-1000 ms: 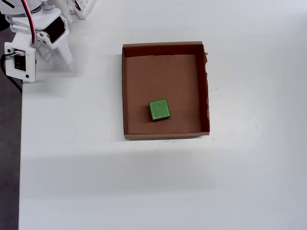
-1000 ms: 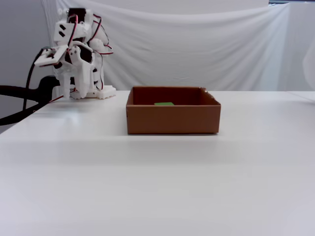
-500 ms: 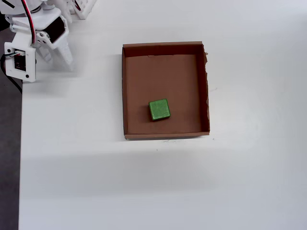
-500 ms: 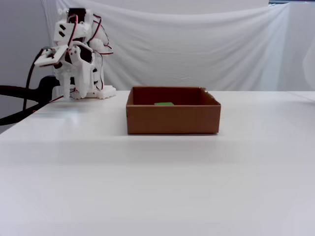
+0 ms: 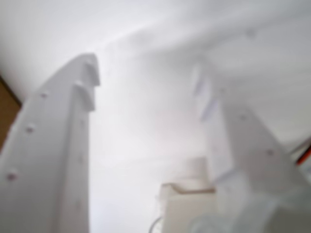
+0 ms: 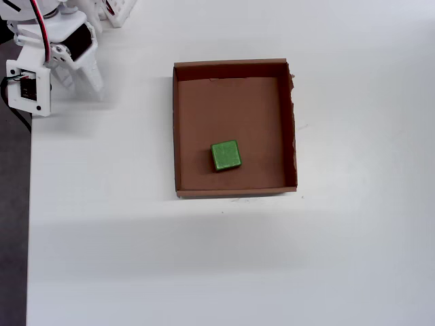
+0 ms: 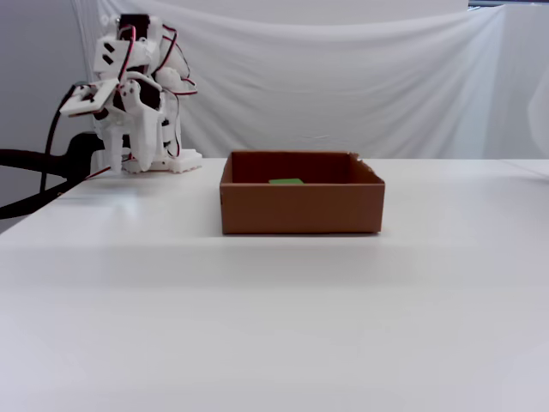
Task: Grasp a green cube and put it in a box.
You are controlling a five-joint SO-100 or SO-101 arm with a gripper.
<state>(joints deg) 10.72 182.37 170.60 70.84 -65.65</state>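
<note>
Green cube (image 6: 225, 155): lies inside box (image 6: 178, 122), toward 6 o'clock.
End effector (image 5: 146, 92): released, empty, parked at 10 o'clock on bench (image 6: 136, 258).
Progress: apparently complete; nothing left.

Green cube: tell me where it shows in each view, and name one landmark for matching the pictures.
Wrist view: the green cube is not in it; only the blurred gripper over white table.
Overhead view: green cube inside the box, toward the picture's lower wall.
Fixed view: only its top peeks over the front wall.
Shared landmark: the box, in overhead and fixed views.
</note>
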